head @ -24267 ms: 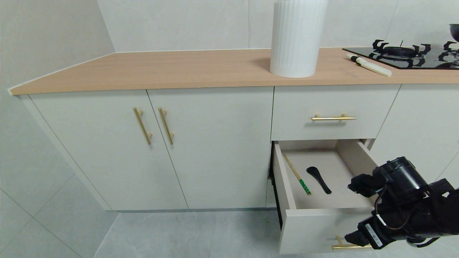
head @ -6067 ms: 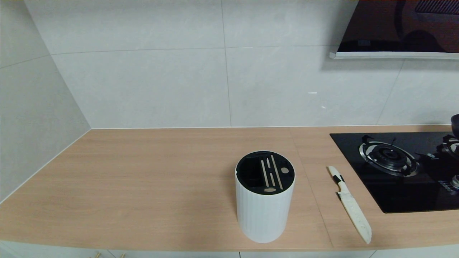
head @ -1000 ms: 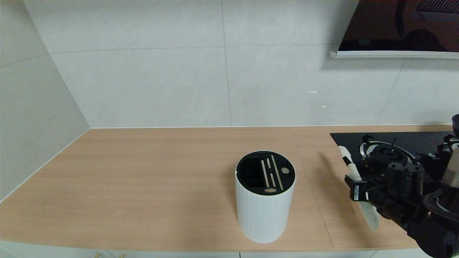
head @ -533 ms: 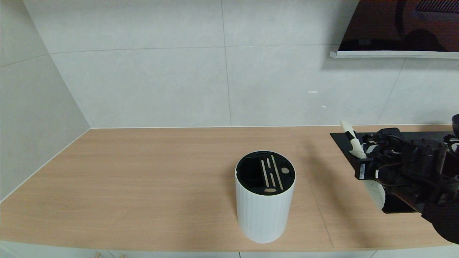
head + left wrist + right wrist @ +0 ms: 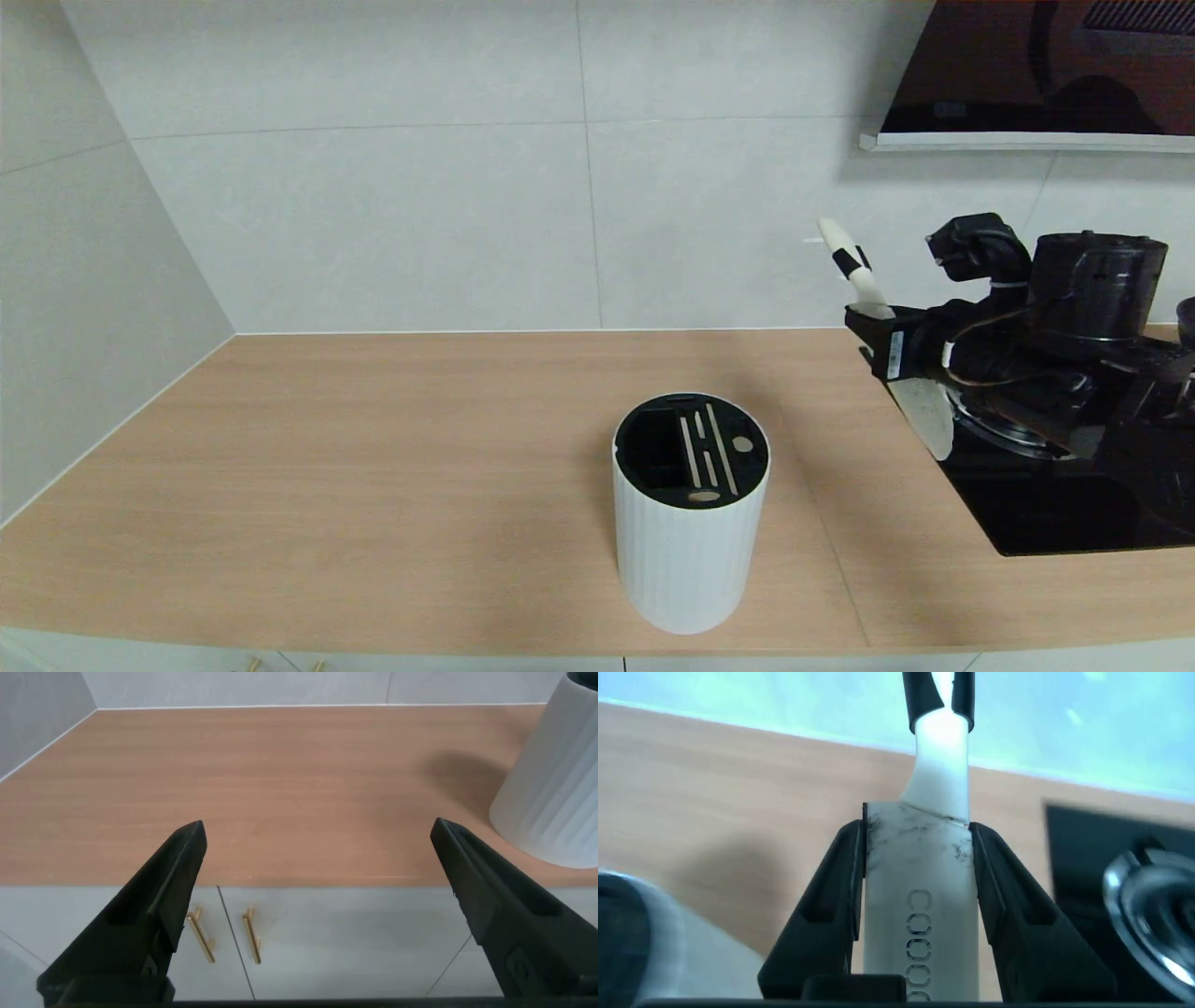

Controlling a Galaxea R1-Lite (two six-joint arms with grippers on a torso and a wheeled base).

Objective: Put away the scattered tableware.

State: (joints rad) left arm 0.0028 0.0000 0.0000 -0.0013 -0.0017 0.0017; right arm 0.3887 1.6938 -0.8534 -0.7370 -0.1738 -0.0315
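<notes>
Cream-white speckled knife [image 5: 922,413], black-banded handle [image 5: 853,268]

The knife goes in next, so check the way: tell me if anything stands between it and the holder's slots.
Nothing visible does. The right gripper holds the knife aloft; only bare counter lies between it and the holder, whose top slots are open.

White ribbed holder [image 5: 689,551], black top; cream knife [image 5: 922,413], black band
</notes>
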